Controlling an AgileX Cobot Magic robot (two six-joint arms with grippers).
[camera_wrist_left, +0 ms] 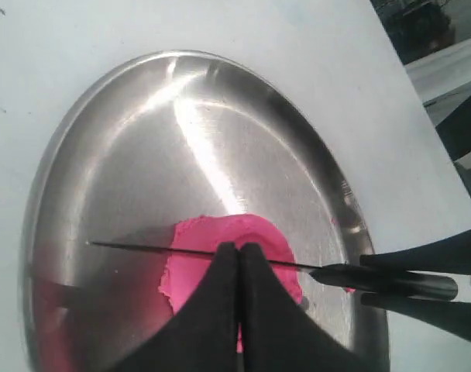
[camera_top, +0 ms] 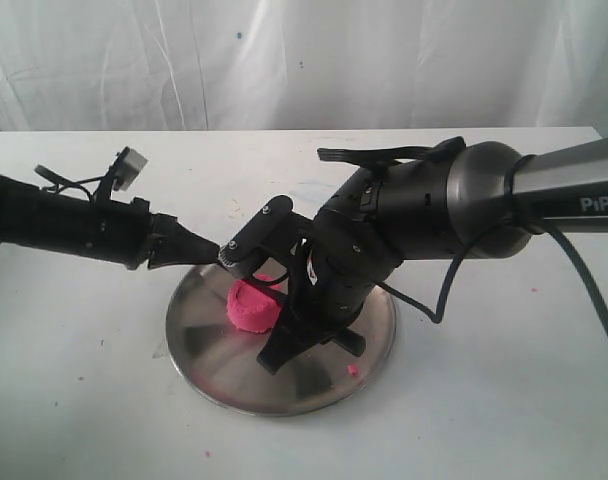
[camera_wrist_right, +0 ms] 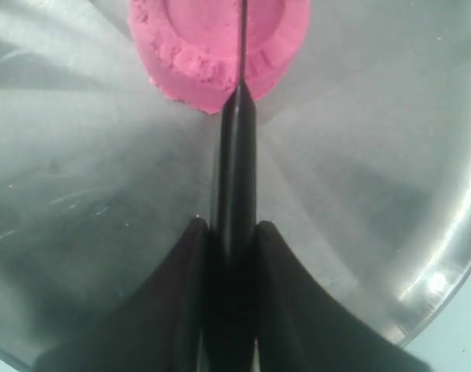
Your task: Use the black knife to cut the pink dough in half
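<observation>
The pink dough [camera_top: 250, 306] is a round lump on the steel plate [camera_top: 212, 352]. My right gripper [camera_top: 309, 345] reaches down to the plate, shut on the black knife [camera_wrist_right: 235, 155] by its handle. The thin blade lies across the top of the dough [camera_wrist_right: 197, 39], roughly over its middle. In the left wrist view the knife [camera_wrist_left: 352, 275] crosses the dough [camera_wrist_left: 190, 267] edge-on. My left gripper [camera_wrist_left: 238, 249] is shut with nothing in it, its tips at the blade's back above the dough. Whether they touch the blade I cannot tell. In the exterior view the left gripper [camera_top: 210, 250] points at the plate's far-left rim.
A small pink crumb [camera_top: 352, 370] lies on the plate near its front right. The plate [camera_wrist_left: 181, 139] rests on a white table [camera_top: 74, 400]. A white curtain [camera_top: 284, 60] hangs behind. The right arm's cable [camera_top: 584, 290] trails over the table.
</observation>
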